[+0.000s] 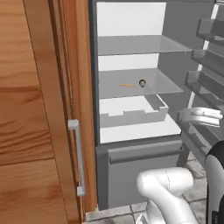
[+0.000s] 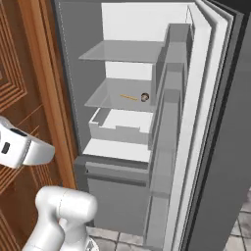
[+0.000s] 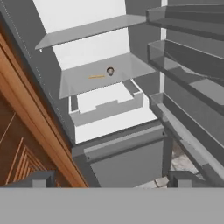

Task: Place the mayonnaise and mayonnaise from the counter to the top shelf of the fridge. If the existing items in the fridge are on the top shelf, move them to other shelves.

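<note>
Open fridge (image 1: pixel 170 26) with dark-grey walls beside wood-grain cabinet (image 1: pixel 26 109). Top shelf (image 1: pixel 135 43), a thin translucent grey panel, is bare. On the second shelf (image 1: pixel 131 89) lie a small round tan object (image 1: pixel 142 82) and, just left, a thin orange sliver (image 1: pixel 128 85). Claw (image 3: pixel 111 179): dark square tips set apart, holding nothing.

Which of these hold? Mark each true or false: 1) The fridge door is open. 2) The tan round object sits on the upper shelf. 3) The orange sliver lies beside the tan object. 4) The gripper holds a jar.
1) True: the fridge stands open.
2) False: the tan round object is on the second shelf; the upper shelf is bare.
3) True: the orange sliver lies beside it on that shelf.
4) False: the gripper is open with nothing between its fingertips.
</note>
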Controlling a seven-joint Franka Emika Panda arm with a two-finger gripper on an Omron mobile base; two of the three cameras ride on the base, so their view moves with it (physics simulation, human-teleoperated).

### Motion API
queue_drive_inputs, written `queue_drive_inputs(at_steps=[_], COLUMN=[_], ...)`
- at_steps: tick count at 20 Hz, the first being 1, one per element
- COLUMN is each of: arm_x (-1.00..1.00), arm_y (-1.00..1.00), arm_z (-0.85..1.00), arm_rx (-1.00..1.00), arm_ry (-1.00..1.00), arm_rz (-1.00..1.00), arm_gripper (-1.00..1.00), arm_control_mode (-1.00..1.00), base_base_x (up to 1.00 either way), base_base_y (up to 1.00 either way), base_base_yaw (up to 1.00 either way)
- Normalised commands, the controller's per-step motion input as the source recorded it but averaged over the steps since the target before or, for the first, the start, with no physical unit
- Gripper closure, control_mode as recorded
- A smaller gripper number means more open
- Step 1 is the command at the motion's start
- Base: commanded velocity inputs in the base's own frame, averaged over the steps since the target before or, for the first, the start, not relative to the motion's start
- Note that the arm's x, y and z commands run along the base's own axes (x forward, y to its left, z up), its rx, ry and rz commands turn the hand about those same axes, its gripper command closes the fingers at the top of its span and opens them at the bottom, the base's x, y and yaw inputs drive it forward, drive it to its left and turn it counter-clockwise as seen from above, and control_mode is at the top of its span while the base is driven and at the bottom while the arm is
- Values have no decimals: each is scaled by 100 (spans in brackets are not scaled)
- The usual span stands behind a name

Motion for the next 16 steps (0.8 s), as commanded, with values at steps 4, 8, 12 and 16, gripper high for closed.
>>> queue_drive_inputs(at_steps=[4, 8, 12, 16], arm_x=[0, 0, 0, 0], arm_y=[0, 0, 0, 0], arm_z=[0, 0, 0, 0], arm_rx=[0, 0, 0, 0], arm_ry=[0, 0, 0, 0], arm_rz=[0, 0, 0, 0], arm_gripper=[-100, -100, -100, -100], arm_control_mode=[100, 100, 100, 100], base_base_x=[-80, -47, -54, -85], base_base_y=[2, 9, 1, 0], base_base_yaw=[18, 52, 75, 81])
